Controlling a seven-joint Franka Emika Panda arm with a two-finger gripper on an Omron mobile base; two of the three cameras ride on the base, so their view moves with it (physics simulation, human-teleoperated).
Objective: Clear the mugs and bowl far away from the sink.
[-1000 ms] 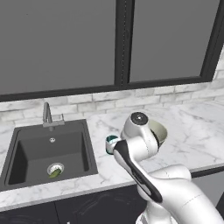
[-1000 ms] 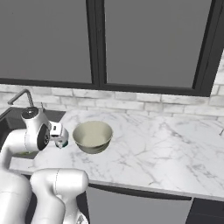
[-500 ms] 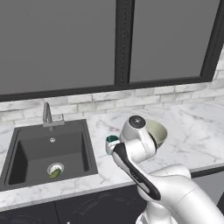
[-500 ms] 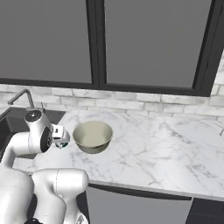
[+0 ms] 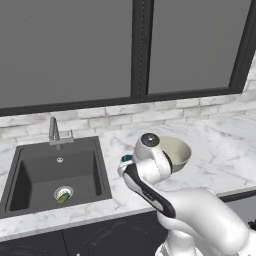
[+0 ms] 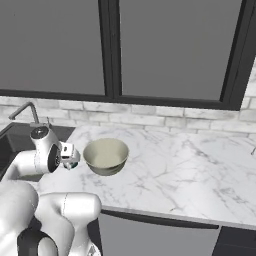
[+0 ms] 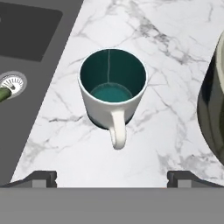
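A white mug [image 7: 113, 94] with a teal inside stands upright on the marble counter, its handle turned toward my hand. My gripper [image 7: 113, 178] hovers above it, open, with a dark fingertip on either side of the handle and nothing held. The same mug [image 5: 126, 159] [image 6: 74, 162] peeks out beside my wrist, between the sink [image 5: 55, 172] and the bowl [image 5: 176, 152]. The pale bowl [image 6: 106, 156] sits just right of the mug, and its rim [image 7: 214, 109] shows at the right edge of the hand view. The red mug is out of view.
The dark basin [image 7: 22, 26] lies close to the mug's left, with a silver drain [image 7: 11, 83] holding a small green object [image 5: 62, 198]. A steel faucet [image 5: 53, 131] stands behind the basin. Bare marble counter [image 6: 190, 175] stretches to the right of the bowl.
My arm has shifted slightly to the left over the mug. The mug and the bowl have stayed where they were.
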